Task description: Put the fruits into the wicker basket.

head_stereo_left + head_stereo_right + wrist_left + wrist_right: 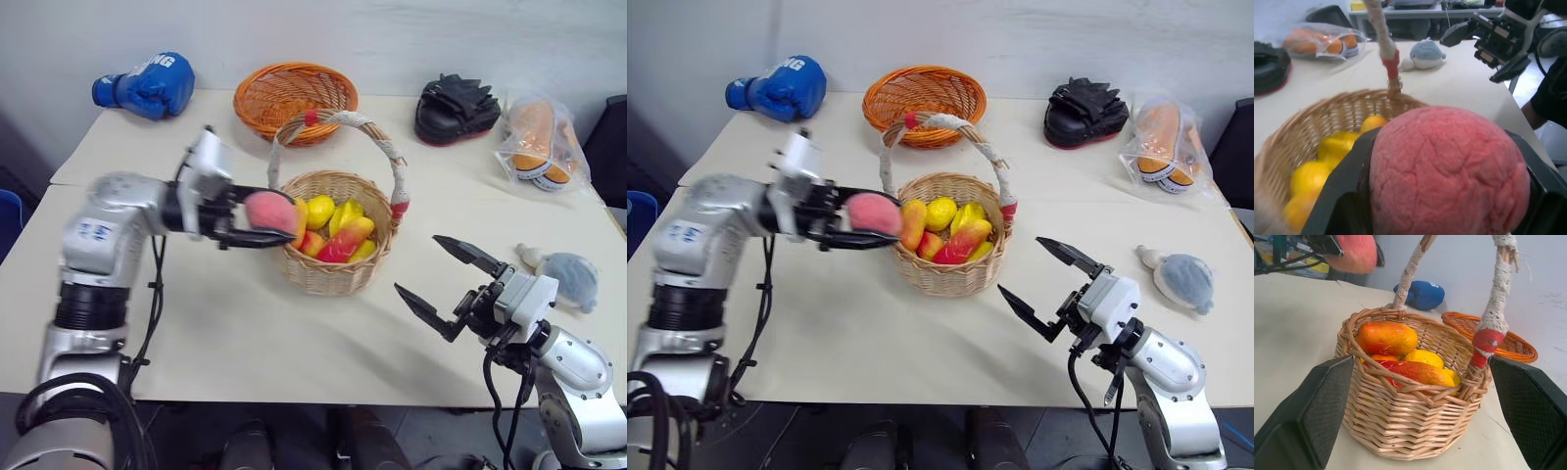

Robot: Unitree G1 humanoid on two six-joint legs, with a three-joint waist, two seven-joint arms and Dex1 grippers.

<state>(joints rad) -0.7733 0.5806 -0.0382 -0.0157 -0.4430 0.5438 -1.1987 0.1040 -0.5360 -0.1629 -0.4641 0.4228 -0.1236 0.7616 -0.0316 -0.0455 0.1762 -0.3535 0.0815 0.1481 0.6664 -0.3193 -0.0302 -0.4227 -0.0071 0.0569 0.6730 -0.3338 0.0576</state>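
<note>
My left gripper [285, 221] is shut on the small round pink peach [265, 209], held in the air just above the left rim of the wicker basket [333, 272]. The left wrist view has the peach [1449, 171] pressed between the two black fingers, with the basket's rim right behind it. Two orange-red mango-like fruits [1387, 338] and some yellow fruits [319, 209] lie inside the basket, under its white-wrapped arched handle [384, 142]. My right gripper [419, 262] stands open and empty to the basket's front right, apart from it and pointing at it.
A shallow orange woven bowl [294, 93] sits behind the basket. At the back of the table are a blue boxing glove [147, 83] on the left, and a black pad [456, 108] and a plastic bag [541, 142] on the right. A grey-blue plush toy [570, 274] lies at the right edge.
</note>
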